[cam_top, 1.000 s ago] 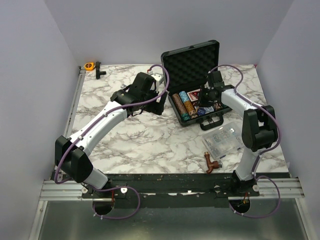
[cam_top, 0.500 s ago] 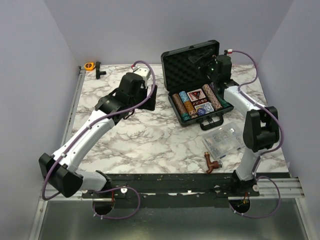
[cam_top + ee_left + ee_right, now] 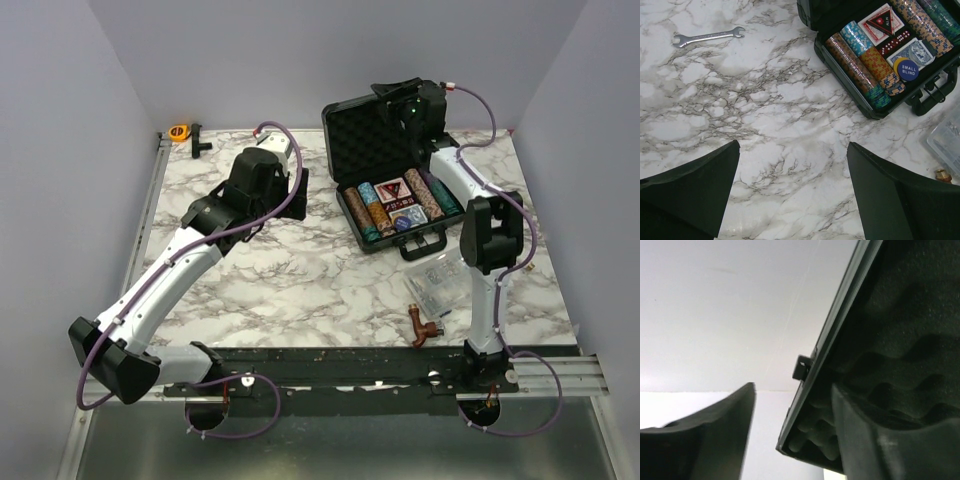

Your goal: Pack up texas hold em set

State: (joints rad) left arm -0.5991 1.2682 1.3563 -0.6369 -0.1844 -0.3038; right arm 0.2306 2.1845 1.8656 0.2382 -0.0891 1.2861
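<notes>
The briefcase [image 3: 430, 238] stands open at the back of the worktop [image 3: 300, 280], just right of centre, long axis roughly left to right, with the chips [image 3: 860, 67] laid inside. The right gripper [image 3: 792, 410] is placed at the top edge of the lid [image 3: 880, 340], its jaws apart around the rim and nothing clamped. The left gripper [image 3: 792, 185], wide open and empty, is farther off, to the left. A wrench [image 3: 707, 37] lies far left.

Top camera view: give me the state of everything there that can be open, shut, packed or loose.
briefcase: open, lid standing up.
poker chips: packed in rows inside the briefcase.
card decks: lying inside the briefcase.
left gripper: open, empty, over the table.
right gripper: open, fingers either side of the lid's edge.
clear box: beside the briefcase; lid state unclear.
</notes>
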